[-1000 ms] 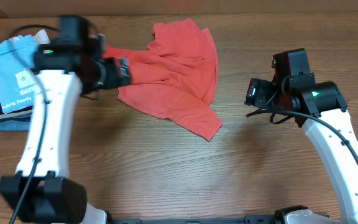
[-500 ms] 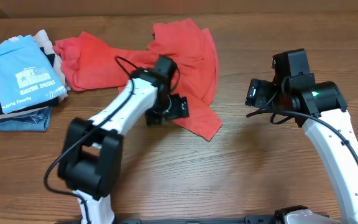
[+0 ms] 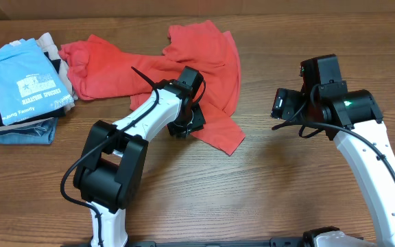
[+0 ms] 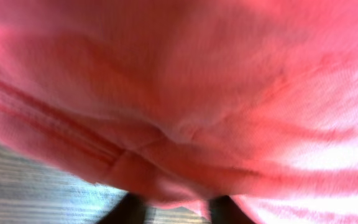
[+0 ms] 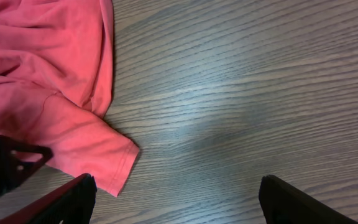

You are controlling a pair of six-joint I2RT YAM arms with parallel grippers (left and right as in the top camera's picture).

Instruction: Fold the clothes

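At the left edge of the table (image 3: 266, 199) a pile of folded clothes (image 3: 16, 127) is sitting with a light blue T-shirt (image 3: 22, 86) on top. Just beside it, the red T-shirt (image 3: 204, 62) is lying crumpled along the far edge, reaching from the pile toward the middle, with one sleeve (image 3: 226, 139) pointing at the near side.

The left gripper (image 3: 187, 122) is pressing down on the shirt's near hem by that sleeve. In the wrist view its fingertips (image 4: 129, 211) are standing either side of a bulging fold of red cloth. I cannot tell whether they are pinching it.

To the right, well apart from the shirt, the right gripper (image 3: 280, 104) is hovering over bare wood with its jaws spread wide and holding nothing.

The step in hand looks like taking hold of the hem to spread the shirt flat. Doing it well probably means catching a single layer at the edge rather than a bunch, then drawing it toward the near edge slowly while the right gripper is taking the opposite side.
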